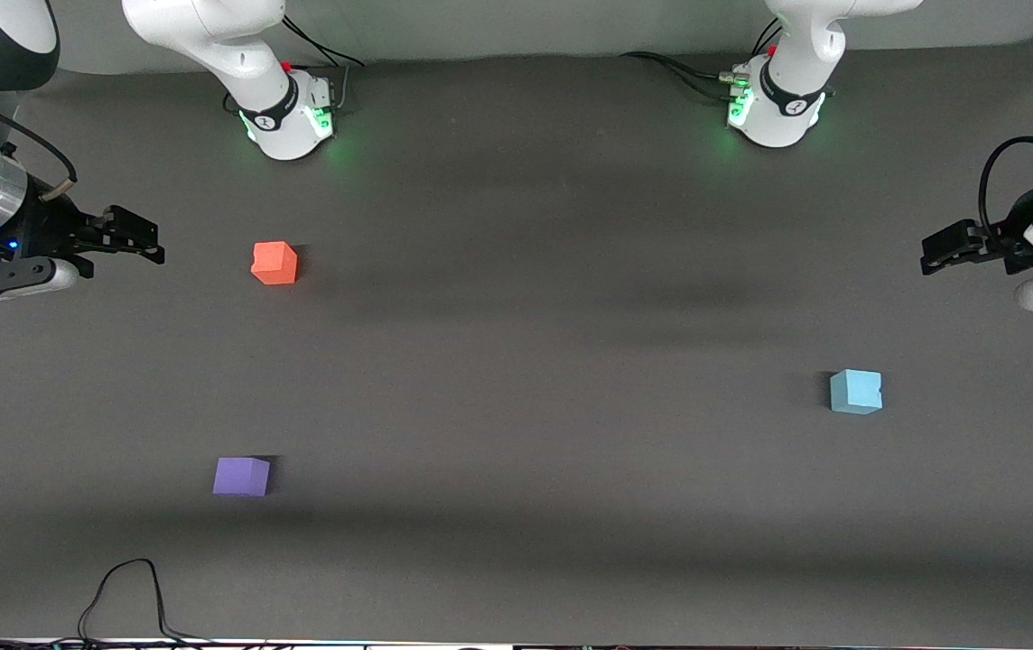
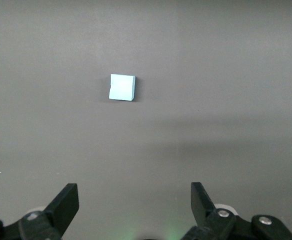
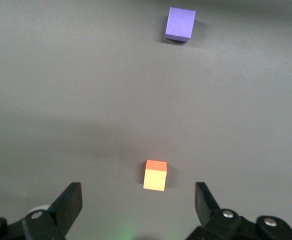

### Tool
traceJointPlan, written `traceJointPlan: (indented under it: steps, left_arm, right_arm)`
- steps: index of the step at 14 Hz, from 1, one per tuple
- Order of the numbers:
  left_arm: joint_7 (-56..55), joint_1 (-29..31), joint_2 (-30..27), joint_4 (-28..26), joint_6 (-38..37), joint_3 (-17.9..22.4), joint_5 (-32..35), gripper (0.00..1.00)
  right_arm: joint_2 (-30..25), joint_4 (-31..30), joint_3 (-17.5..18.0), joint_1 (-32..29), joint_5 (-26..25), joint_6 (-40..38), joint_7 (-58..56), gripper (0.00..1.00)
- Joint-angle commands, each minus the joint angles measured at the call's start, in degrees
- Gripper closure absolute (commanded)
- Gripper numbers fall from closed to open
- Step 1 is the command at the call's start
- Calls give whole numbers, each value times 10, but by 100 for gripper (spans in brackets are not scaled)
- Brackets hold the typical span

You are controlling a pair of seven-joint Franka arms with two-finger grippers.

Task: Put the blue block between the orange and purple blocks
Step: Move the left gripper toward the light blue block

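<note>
- Nothing is picked up yet; I judge this the very start, before any reach.
- My left gripper [image 1: 939,253] hangs over the table [image 1: 535,361] at the left arm's end, fingers spread wide and holding nothing; the left wrist view shows both fingertips [image 2: 66,202] apart with bare table between them.
- My right gripper [image 1: 142,239] hangs at the right arm's end, also wide and holding nothing, and this arm waits.
- The blue block [image 1: 856,392] sits alone toward the left arm's end of the table, nearer the front camera than my left gripper and well apart from the other two.
- The orange block [image 1: 274,263] and the purple block [image 1: 242,476] lie toward the right arm's end, the purple one nearer the front camera, with an open gap between them.
- Next, I think, the left gripper must come over the blue block, square its fingers to two flat faces, descend and close.
- Then comes a long carry across the table to that gap, so a firm, centred grip matters.
</note>
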Motion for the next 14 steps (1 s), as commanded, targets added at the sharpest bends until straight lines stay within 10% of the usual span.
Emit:
traceJointPlan:
  steps: [1, 14]
  left_arm:
    - [7, -10, -4, 0, -10, 6, -7, 0]
    - [113, 48, 9, -5, 19, 9, 2, 0]
  right_arm:
    - [-13, -9, -3, 11, -6, -2, 5, 0]
    - [-6, -6, -3, 26, -11, 4, 32, 0]
